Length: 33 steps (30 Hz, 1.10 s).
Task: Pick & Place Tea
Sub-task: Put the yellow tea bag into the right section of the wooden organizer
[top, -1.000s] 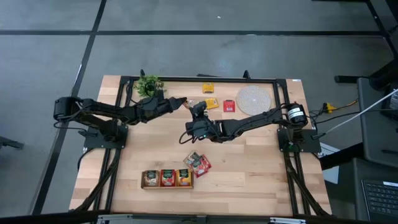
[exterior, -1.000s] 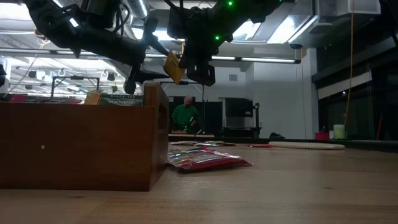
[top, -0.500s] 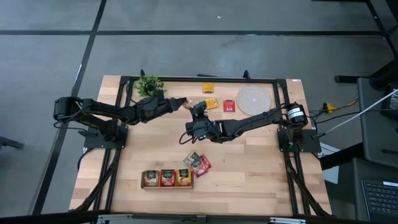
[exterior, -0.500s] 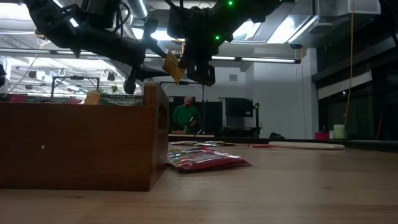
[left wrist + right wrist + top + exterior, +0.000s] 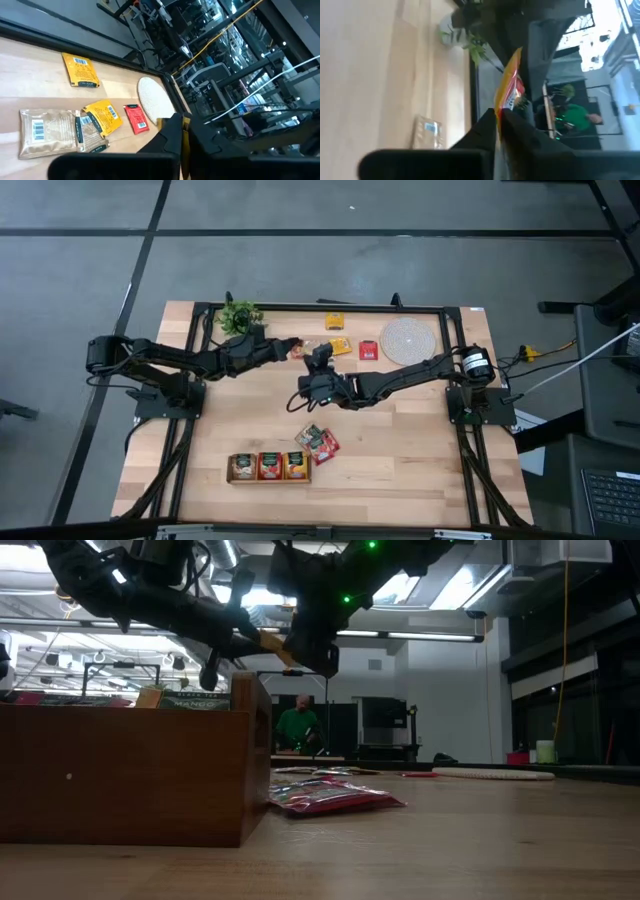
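While the tray [image 5: 266, 467] at six o'clock held sachets, the left claw [image 5: 318, 358] gripped a yellow sachet [image 5: 510, 82] aloft, the right claw [image 5: 291, 347] opening, and more sachets [image 5: 92, 119] lay at twelve o'clock on the desk [image 5: 400, 440].

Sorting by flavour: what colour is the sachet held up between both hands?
Yellow-orange sachet, clearest in the right wrist view.

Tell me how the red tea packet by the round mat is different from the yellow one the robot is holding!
The red tea packet lies flat on the table, untouched; the yellow packet hangs in the air, pinched edge-on by the left gripper. One is red, the other yellow-orange. Both are small flat sachets.
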Motion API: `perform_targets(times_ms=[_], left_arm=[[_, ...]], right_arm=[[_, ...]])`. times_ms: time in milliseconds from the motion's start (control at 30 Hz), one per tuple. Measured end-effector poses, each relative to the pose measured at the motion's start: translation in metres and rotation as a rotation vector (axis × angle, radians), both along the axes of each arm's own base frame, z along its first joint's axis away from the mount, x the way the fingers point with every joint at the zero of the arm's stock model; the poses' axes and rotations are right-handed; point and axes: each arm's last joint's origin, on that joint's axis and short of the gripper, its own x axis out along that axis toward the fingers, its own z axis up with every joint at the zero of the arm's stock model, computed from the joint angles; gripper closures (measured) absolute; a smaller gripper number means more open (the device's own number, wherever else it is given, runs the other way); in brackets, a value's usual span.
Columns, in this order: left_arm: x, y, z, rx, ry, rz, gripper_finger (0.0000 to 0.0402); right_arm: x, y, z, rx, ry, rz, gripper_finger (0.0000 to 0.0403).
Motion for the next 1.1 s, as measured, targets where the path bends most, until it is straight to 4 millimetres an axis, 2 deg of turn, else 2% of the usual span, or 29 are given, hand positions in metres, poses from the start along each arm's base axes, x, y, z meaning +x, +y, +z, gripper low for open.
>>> perform_targets(times_ms=[200,333,500,667,900,1100], left_arm=[[0.001,-0.001,0.000,0.056,0.037,-0.036,0.0398],[0.000,-0.001,-0.002,0.180,0.130,-0.057,0.0397],[0.001,-0.003,-0.002,0.355,0.226,-0.158,0.0398],[0.005,-0.012,0.000,0.576,0.261,-0.353,0.0398],[0.009,-0.040,0.003,0.895,0.241,-0.602,0.0398],[0.010,-0.053,0.002,0.985,0.222,-0.697,0.0399]], right_arm=[[-0.001,0.001,-0.004,0.140,-0.088,-0.016,0.0282],[-0.010,0.000,-0.009,0.247,-0.069,-0.070,0.0214],[-0.034,0.001,-0.001,0.664,-0.012,-0.048,0.0158],[-0.051,-0.005,-0.002,0.903,-0.034,-0.011,0.0145],[-0.057,-0.008,-0.005,0.964,-0.121,-0.011,0.0145],[-0.053,-0.007,0.002,0.985,-0.192,0.021,0.0160]])
